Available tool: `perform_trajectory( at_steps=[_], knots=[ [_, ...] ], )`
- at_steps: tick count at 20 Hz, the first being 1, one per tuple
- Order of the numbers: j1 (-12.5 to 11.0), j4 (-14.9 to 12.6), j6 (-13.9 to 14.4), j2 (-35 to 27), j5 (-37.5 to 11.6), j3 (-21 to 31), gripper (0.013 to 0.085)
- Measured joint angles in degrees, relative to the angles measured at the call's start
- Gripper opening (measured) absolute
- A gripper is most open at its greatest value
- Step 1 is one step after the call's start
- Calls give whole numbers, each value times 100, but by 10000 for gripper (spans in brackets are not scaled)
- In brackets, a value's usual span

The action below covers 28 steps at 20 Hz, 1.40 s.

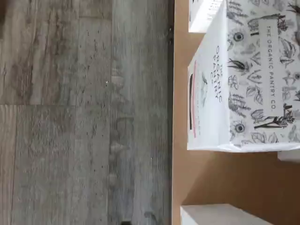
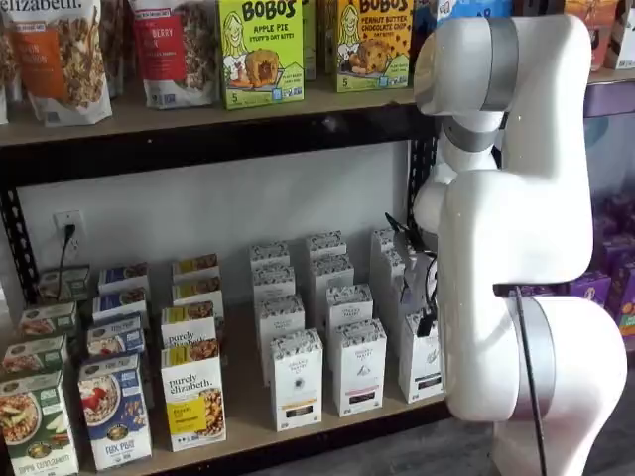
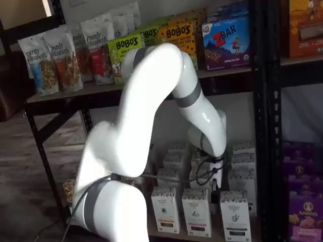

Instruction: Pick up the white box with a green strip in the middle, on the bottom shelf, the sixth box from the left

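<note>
Below, grey plank floor (image 1: 84, 117) meets tan shelf board (image 1: 220, 183); pincer state unclear.

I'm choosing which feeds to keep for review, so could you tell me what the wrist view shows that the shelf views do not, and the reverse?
Only the wrist view shows, close up, the grey plank floor beyond the shelf edge and a white box whose botanical-print face reads "The Organic Pantry Co."

Only the shelf views show the white arm, the upper shelf's Bobo's boxes and granola bags, and the full rows below.

Shared: the white patterned boxes on the bottom shelf. Whether the gripper's fingers can be made out in any view is unclear.
</note>
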<state>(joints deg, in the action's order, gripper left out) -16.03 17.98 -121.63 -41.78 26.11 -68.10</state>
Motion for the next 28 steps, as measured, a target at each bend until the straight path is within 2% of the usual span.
perform_trajectory(
  at_steps=[4,8,13,16,21,25,28],
  knots=[
    [35,-187,195,-76,-31,-61,850],
    [51,-130,163,-162,-1,-156,850],
    [18,-330,300,-346,-105,-318,850],
    [-13,-296,250,-493,15,-524,850],
    [-46,-582,477,-867,83,-977,850],
    [-71,-486,383,-1146,251,-1359,850],
    [-94,-582,450,-1330,273,-1601,850]
  ],
)
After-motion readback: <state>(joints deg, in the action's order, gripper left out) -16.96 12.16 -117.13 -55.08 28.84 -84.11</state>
